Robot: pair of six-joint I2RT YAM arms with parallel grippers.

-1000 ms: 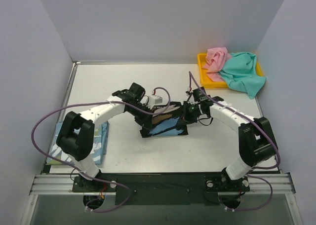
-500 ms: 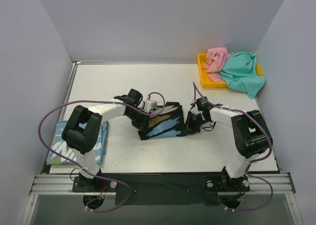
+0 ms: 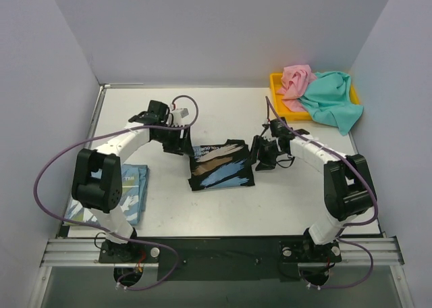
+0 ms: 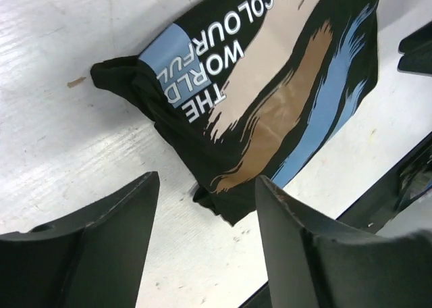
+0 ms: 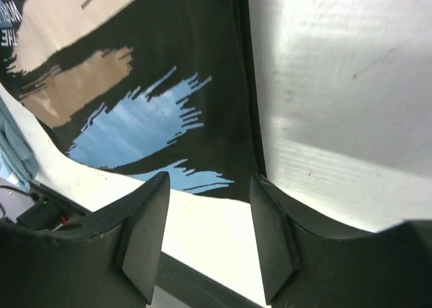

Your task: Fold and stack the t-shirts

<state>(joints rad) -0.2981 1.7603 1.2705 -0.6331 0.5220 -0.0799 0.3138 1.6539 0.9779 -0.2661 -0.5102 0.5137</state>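
Tabletop (image 3: 223, 112): black t-shirt (image 3: 219, 166) lies lengthwise left-right.

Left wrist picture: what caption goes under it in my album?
Open end effector above a folded black t-shirt on the white table.

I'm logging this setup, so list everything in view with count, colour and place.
black t-shirt: 1, black with white lettering, folded mid-table
light blue t-shirt: 1, light blue, folded at near left edge
pink t-shirt: 1, pink, crumpled in the tray
teal t-shirt: 1, teal, crumpled in the tray, hanging over its rim
tray: 1, yellow, far right corner
table: 1, white
arms: 2, white and black, purple cables, bases at near edge
left fingers: 2, black, open, left of the black t-shirt
right fingers: 2, black, open, right of it
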